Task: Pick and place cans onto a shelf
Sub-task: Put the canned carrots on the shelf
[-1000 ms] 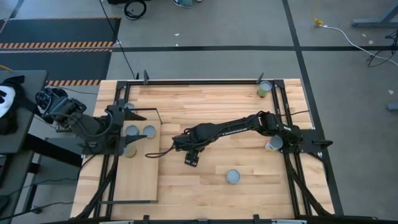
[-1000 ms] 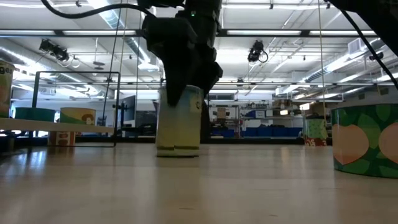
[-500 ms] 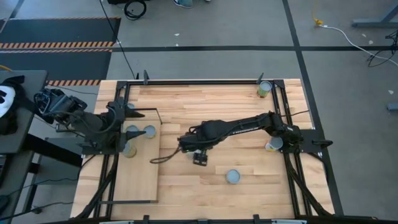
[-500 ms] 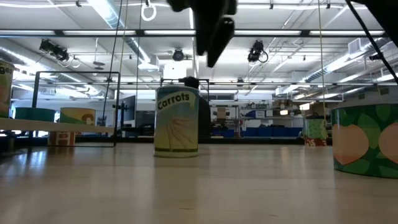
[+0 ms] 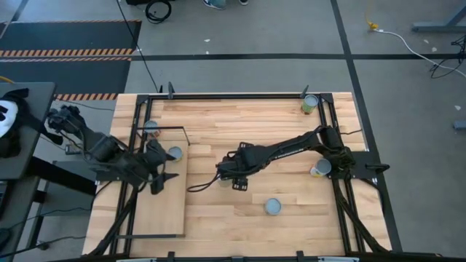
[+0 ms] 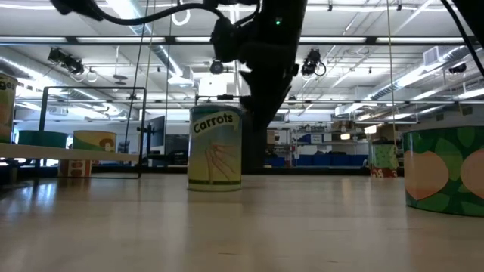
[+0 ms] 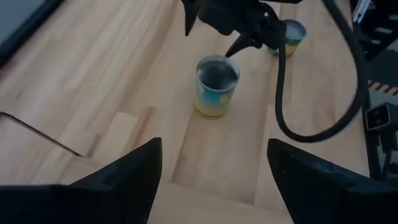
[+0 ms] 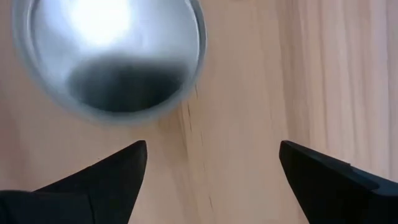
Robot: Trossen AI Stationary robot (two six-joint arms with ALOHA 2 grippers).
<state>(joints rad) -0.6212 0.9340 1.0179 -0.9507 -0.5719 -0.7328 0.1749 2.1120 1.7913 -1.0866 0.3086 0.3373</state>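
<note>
A green-yellow "Carrots" can (image 6: pixel 215 147) with a silvery top (image 8: pixel 109 56) stands upright on its base on the tabletop near the middle; it also shows in the left wrist view (image 7: pixel 217 86). My right gripper (image 5: pixel 238 180) is open just beside and above the can, touching nothing; its fingers (image 8: pixel 93 186) stand wide apart. My left gripper (image 5: pixel 162 177) is open and empty over the shelf (image 5: pixel 162 215), a light-wood board at the table's left. One can (image 5: pixel 175 153) stands on the shelf; the left arm hides others.
More cans stand on the table: one at the far right corner (image 5: pixel 311 104), one by the right arm's base (image 5: pixel 320 169), one toward the near edge (image 5: pixel 273 207), one at the shelf's far corner (image 5: pixel 151 126). A black frame (image 5: pixel 331 124) edges the table.
My right gripper has let go of the Carrots can and shifted a little toward the table's right edge; the can stays upright where it was set. My left gripper has come down lower and turned a little.
</note>
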